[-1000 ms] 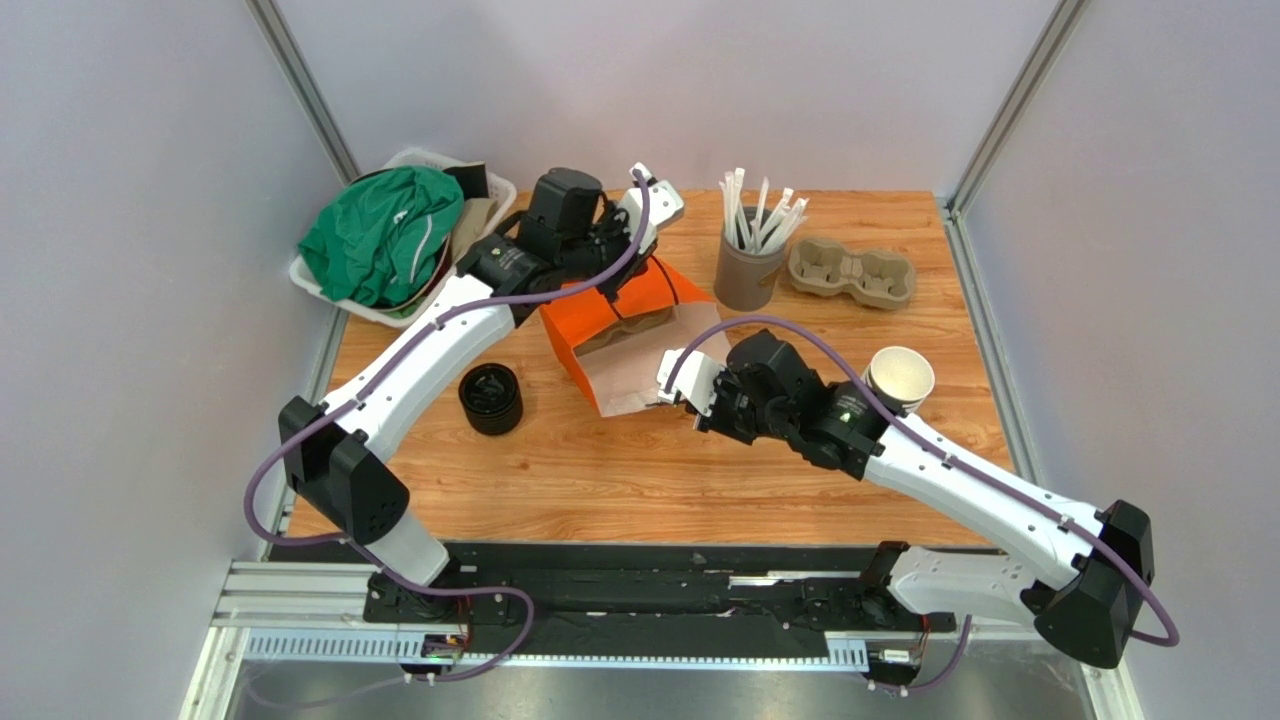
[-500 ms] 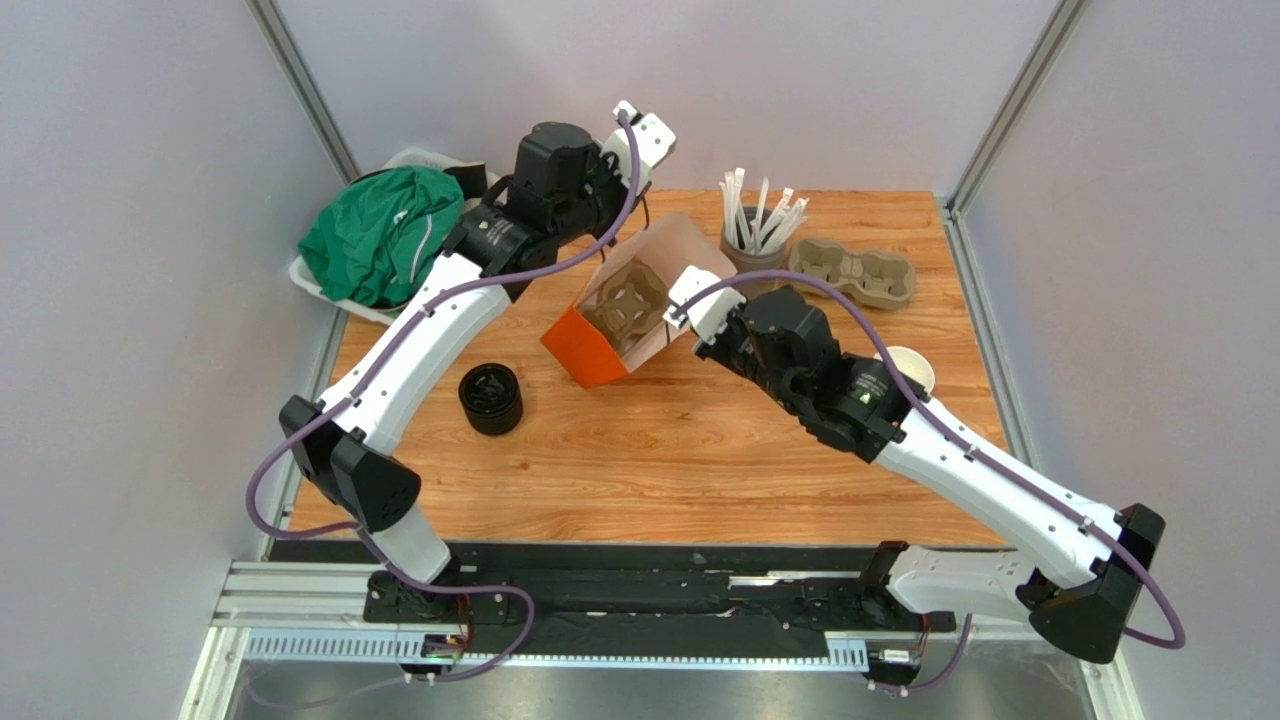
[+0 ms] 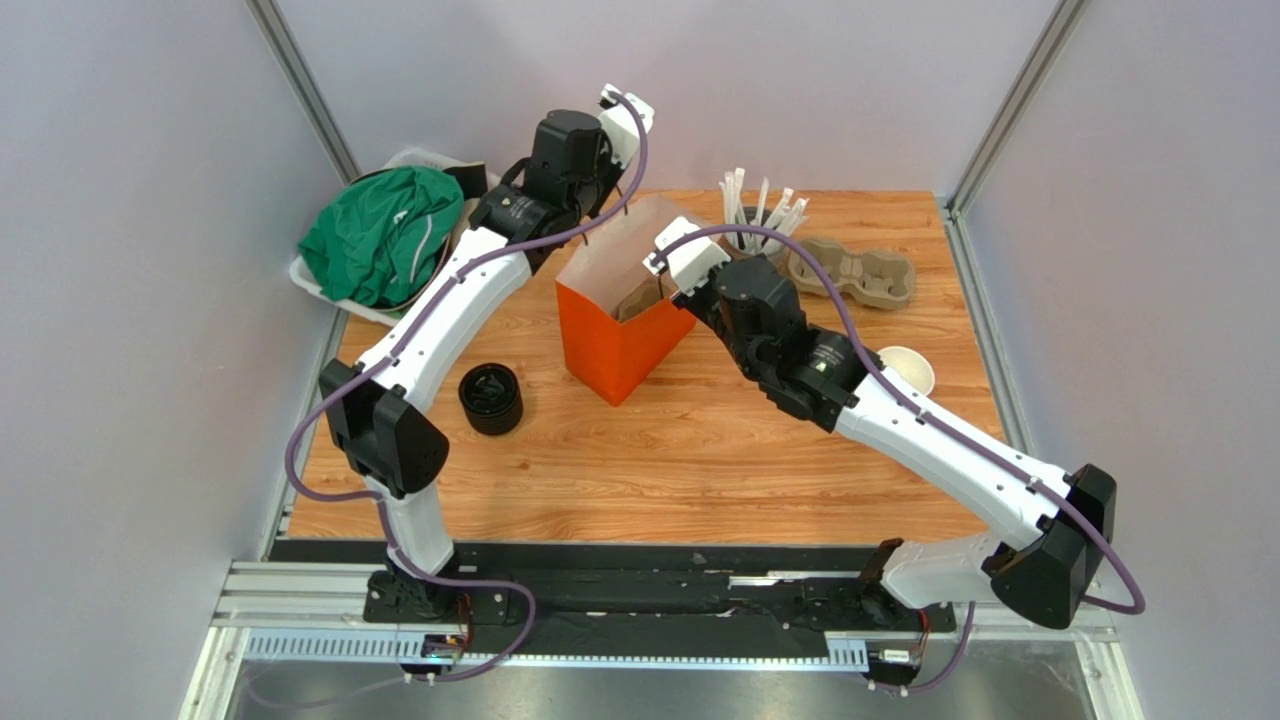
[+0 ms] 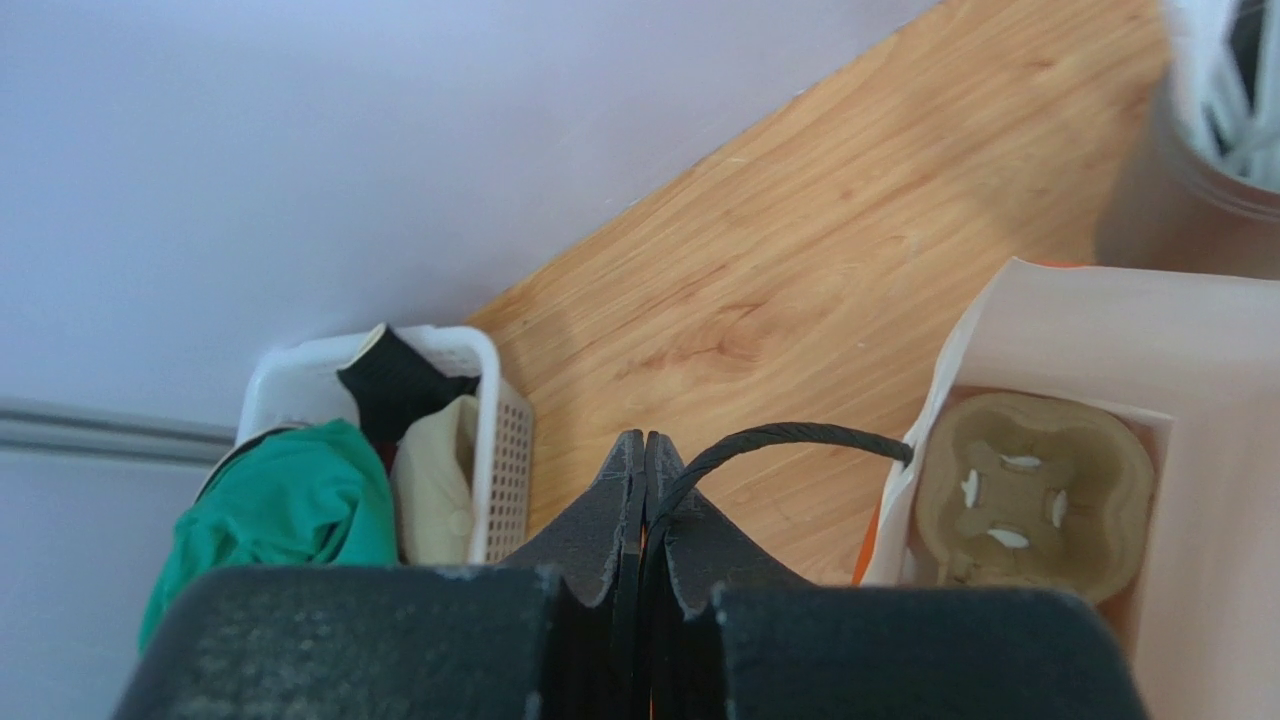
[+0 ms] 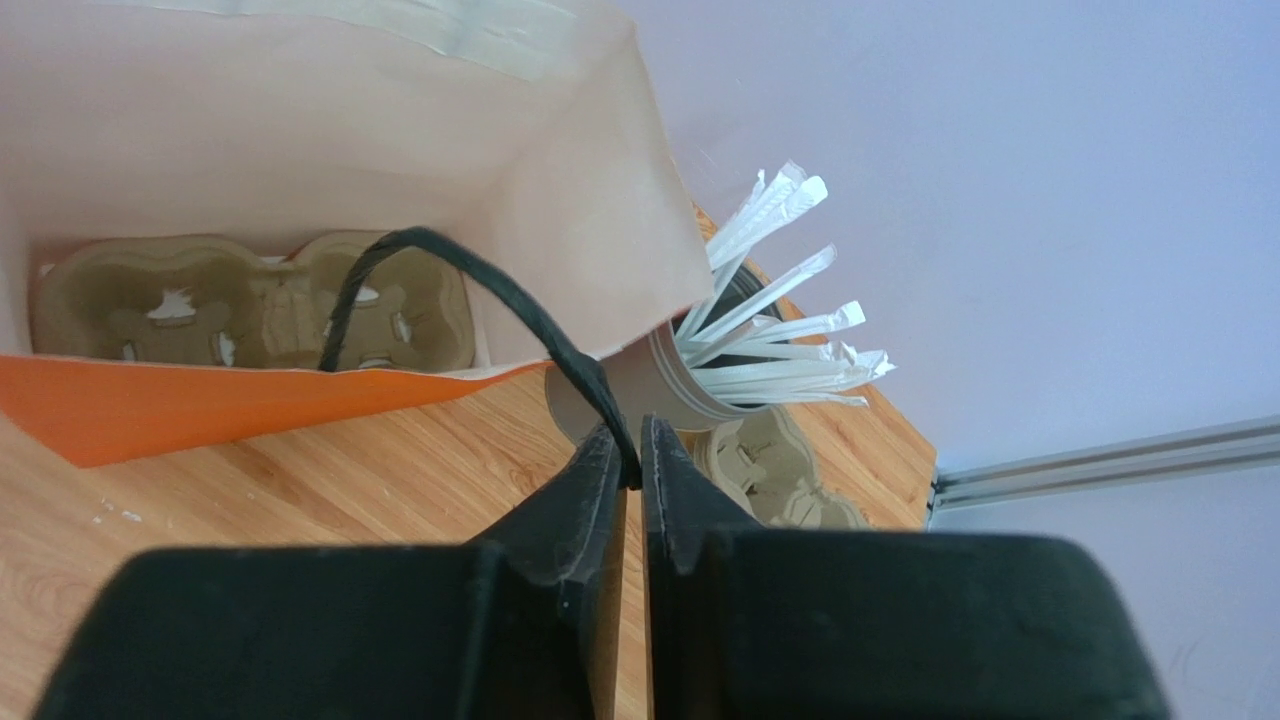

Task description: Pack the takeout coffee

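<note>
The takeout coffee cup (image 3: 908, 369), tan with a white inside, stands at the right, half hidden by my right arm. Its round black lid (image 3: 490, 399) lies on the left of the table. An orange paper bag (image 3: 619, 327) stands upright between my grippers, white inside, with a tan cup carrier (image 4: 1037, 495) at its bottom. My left gripper (image 3: 598, 222) (image 4: 643, 450) is shut on one black cord handle (image 4: 781, 440) at the bag's far left edge. My right gripper (image 3: 679, 293) (image 5: 631, 443) pinches the other handle (image 5: 496, 293) at the bag's right edge.
A grey cup of white straws (image 3: 748, 258) stands just behind the bag, close to the right gripper. A second cup carrier (image 3: 857, 273) lies at the back right. A white basket (image 3: 484, 192) holding green cloth (image 3: 383, 233) sits at the back left.
The bag lay on its side a second ago; both grippers have drawn its handles up and back, and it now stands upright. The right jaws have parted a little.
</note>
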`<state>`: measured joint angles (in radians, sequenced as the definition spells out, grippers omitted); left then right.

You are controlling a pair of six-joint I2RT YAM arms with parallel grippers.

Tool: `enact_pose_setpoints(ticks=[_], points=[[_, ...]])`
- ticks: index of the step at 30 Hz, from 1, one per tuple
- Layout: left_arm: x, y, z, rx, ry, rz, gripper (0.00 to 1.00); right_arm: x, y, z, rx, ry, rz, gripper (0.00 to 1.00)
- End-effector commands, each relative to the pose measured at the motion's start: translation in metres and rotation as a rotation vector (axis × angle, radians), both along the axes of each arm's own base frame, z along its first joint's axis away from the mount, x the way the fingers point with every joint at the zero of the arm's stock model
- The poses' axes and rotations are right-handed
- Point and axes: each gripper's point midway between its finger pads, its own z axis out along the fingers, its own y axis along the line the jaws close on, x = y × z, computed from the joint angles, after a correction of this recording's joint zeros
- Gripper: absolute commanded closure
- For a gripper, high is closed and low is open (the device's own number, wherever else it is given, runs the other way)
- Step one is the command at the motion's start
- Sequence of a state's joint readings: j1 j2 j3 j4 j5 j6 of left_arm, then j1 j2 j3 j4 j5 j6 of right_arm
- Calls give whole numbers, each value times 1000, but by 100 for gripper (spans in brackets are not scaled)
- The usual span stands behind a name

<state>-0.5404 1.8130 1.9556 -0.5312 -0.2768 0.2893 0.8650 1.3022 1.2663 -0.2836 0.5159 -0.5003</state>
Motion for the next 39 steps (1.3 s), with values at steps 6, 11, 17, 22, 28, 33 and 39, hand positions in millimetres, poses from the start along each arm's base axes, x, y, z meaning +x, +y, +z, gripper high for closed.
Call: enact_pose_setpoints(ticks=[6,11,17,22,28,33,39], points=[[32,48,51,-67,-152,220,98,18,-18,61,187,-120,-106,54],[49,62,57,-68,-174,240,98,17,-27,73,218,-123,-120,32],[80,78,42,-28,-177,271,97,13,-32,70,234,-112,-120,30],[90,84,41,-47,-173,276,96,15,-37,68,234,-111,-136,30],[89,83,50,-60,-184,272,95,15,-36,67,250,-101,-136,29],[94,100,44,-10,-190,332,89,14,-39,64,247,-97,-138,28],[99,126,38,-9,-184,417,81,16,-44,63,251,-97,-147,28]])
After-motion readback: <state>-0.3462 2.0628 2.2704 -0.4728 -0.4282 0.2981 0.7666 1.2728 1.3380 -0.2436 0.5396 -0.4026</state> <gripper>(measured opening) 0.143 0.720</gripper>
